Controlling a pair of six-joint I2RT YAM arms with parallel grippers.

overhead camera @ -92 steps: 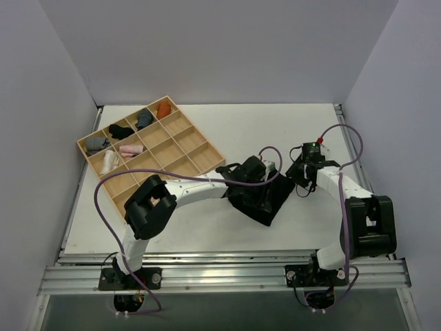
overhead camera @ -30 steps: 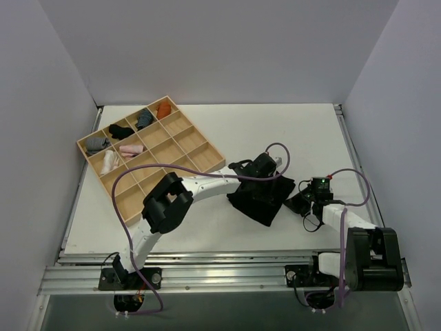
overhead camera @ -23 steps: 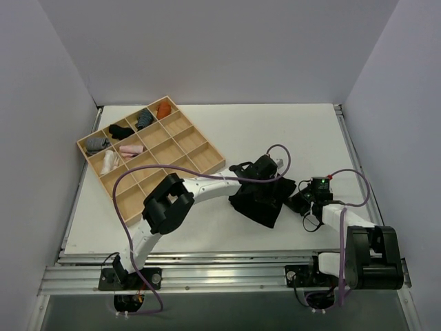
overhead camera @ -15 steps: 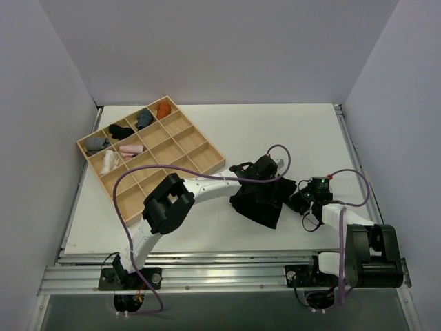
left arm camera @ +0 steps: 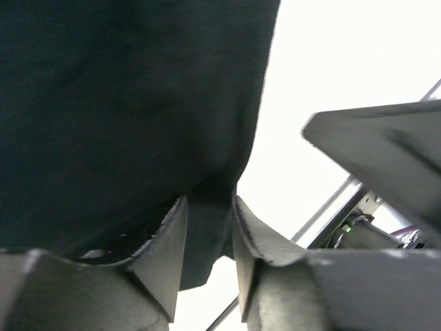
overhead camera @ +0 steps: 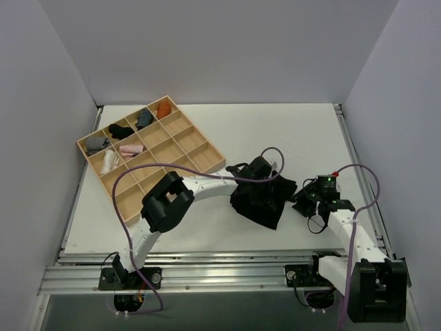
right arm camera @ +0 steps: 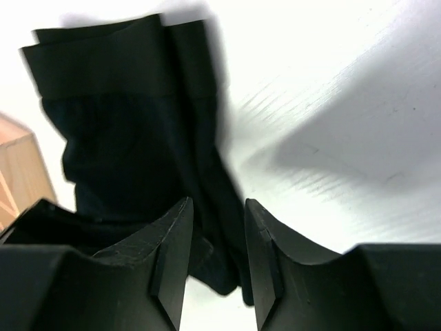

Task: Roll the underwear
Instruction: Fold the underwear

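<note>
The black soft fabric underwear [overhead camera: 260, 205] is lying on the white tabletop [overhead camera: 275, 131], right of centre. The wooden compartment tray [overhead camera: 196, 129] is sitting well apart, far left. The left pincer [left arm camera: 208, 207] is hanging over the garment, the right pincer [right arm camera: 219, 207] at its right edge.

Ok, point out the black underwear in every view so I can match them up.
Top external: the underwear lies right of centre on the table, toward the near edge.
Left wrist: it fills the upper left of the picture.
Right wrist: it sits upper left and runs down the middle.
Shared landmark: the white table under it shows in all three.
</note>
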